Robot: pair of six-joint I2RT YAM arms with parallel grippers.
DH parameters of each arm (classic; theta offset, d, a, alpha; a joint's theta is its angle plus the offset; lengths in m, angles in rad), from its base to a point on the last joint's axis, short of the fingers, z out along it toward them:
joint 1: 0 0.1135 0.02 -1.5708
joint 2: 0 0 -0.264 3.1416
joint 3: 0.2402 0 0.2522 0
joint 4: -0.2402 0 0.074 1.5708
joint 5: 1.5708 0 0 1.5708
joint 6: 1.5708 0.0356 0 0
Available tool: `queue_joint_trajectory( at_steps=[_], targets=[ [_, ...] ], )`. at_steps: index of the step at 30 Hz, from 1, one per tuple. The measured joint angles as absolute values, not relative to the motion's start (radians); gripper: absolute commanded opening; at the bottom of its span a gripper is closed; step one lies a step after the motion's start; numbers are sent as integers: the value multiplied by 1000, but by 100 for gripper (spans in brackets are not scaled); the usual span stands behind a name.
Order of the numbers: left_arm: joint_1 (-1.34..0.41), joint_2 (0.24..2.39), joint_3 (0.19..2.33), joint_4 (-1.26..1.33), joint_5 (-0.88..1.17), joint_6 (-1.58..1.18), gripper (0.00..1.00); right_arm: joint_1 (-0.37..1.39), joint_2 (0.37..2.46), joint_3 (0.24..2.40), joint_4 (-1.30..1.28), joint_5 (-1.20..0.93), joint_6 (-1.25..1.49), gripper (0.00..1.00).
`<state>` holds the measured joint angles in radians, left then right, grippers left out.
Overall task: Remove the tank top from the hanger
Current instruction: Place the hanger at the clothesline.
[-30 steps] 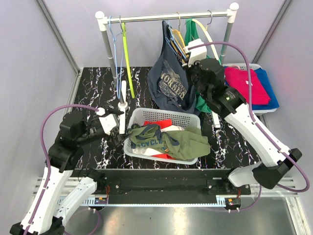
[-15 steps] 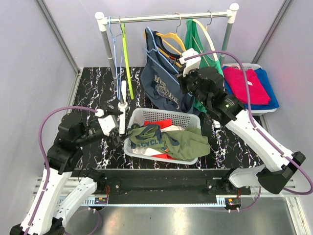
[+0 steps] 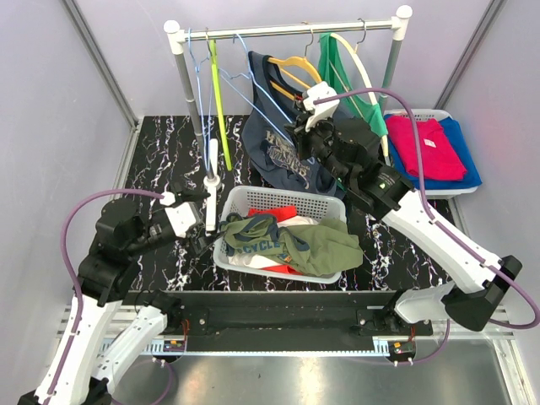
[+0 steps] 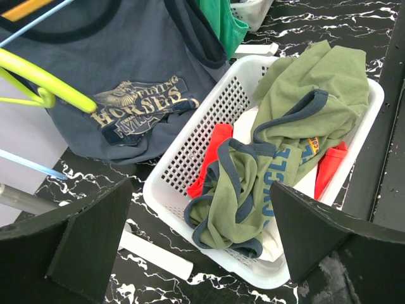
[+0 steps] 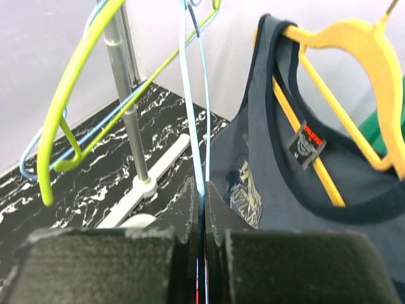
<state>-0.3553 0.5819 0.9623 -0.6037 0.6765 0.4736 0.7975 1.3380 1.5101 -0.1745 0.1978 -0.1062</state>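
Note:
The navy tank top [image 3: 283, 156] hangs from a yellow hanger [image 3: 295, 66] on the rack rail [image 3: 287, 31]. In the right wrist view the tank top [image 5: 285, 190] sits on the yellow hanger [image 5: 342, 44]. My right gripper [image 3: 297, 128] is shut on the wire of a light blue hanger [image 3: 253, 84], just left of the tank top; the wire [image 5: 190, 95] runs up from the closed gripper [image 5: 202, 190]. My left gripper [image 3: 202, 224] is open and empty beside the basket's left end, and in its own view [image 4: 199, 190] it faces the basket.
A white basket [image 3: 278, 198] with an olive shirt [image 3: 295, 240] and red cloth stands below the rack. A green top [image 3: 337, 59] and a lime hanger [image 3: 218, 93] hang on the rail. A tray of red and blue clothes [image 3: 430, 148] sits at the right.
My right gripper has moved left and slightly nearer, carrying the light blue hanger left. The navy tank top swung left with it. The left arm has barely moved.

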Motion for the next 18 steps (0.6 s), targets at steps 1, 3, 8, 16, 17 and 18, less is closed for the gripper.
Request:
queue_joint_trajectory(
  at_steps=[1,3,8,16,17,18],
  targets=[
    [-355,578,962,-603,677,474,99,799,1345,1517,-171,199,-106,0],
    [-355,575,962,-603,677,474,99,801,1367,1547,-163,207,-106,0],
    [-355,575,962,-604,677,473,99,801,1431,1621,-142,252,-105,0],
    [-355,561,962,-604,677,474,99,801,1541,1733,-144,322,-77,0],
    [-355,558,962,-604,677,473,99,801,1555,1744,-151,331,-69,0],
    [-355,557,962,-604,677,474,99,801,1567,1750,-155,337,-60,0]
  ],
)
